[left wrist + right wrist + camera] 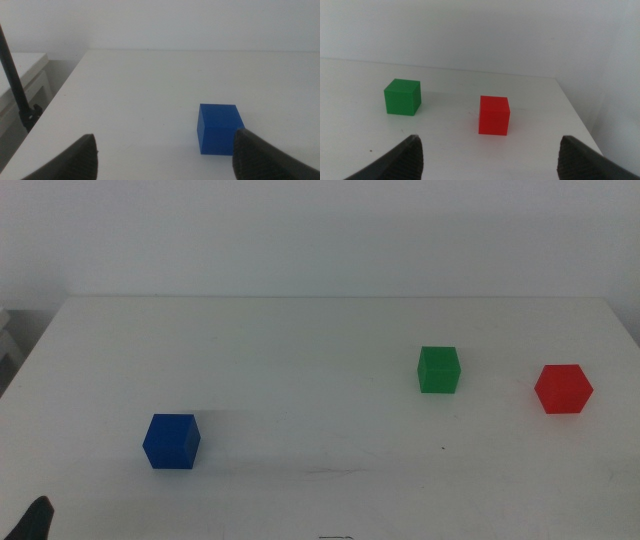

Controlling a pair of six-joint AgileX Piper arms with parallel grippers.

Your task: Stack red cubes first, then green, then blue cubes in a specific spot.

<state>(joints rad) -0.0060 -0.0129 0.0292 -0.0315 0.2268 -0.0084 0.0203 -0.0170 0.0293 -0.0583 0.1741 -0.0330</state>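
1. Looking over the white table [300, 350] from the middle view: blue cube [171, 441] at lower left, green cube [439, 369] right of centre, red cube [563, 389] near the right edge, all well apart and flat on the surface, nothing stacked. No marked stacking spot. Only a dark tip of the left gripper [35, 521] at the bottom left corner, probably parked; right gripper absent here.

2. From the left wrist view: left gripper [165, 157] with jaws spread wide and empty, blue cube [218, 128] ahead, partly behind the lower-right jaw. A dark pole [15, 82] at the left edge, off the table.

3. From the right wrist view: right gripper [490, 160] likewise wide apart and empty. Red cube [494, 115] near centre, roughly between the jaws' lines, likely lined up as the first pick; green cube [402, 96] at centre left.
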